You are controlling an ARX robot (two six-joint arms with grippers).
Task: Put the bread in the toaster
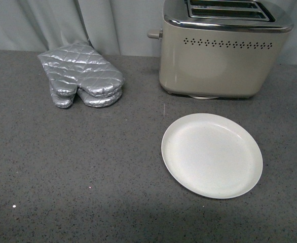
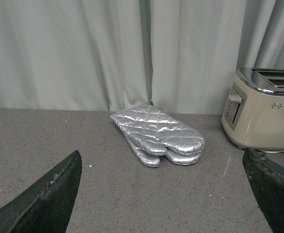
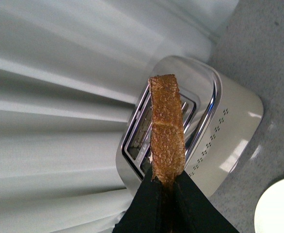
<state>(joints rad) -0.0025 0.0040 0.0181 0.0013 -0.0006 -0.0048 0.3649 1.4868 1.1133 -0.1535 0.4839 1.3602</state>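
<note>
The beige toaster (image 1: 219,50) with a chrome top and two slots stands at the back right of the counter; neither arm shows in the front view. In the right wrist view my right gripper (image 3: 167,187) is shut on the bread (image 3: 167,126), seen edge-on with its brown crust toward the camera. The slice is held in the air above the toaster (image 3: 219,131), roughly in line with its slots. My left gripper (image 2: 166,194) is open and empty, low over the counter, with the toaster (image 2: 263,114) off to one side.
A white plate (image 1: 212,154) lies in front of the toaster, its edge also visible as the plate (image 3: 277,208). A pair of silver oven mitts (image 1: 82,76) rests at the back left, the mitts (image 2: 156,133) ahead of the left gripper. A pale curtain (image 1: 87,20) hangs behind the grey speckled counter (image 1: 62,177).
</note>
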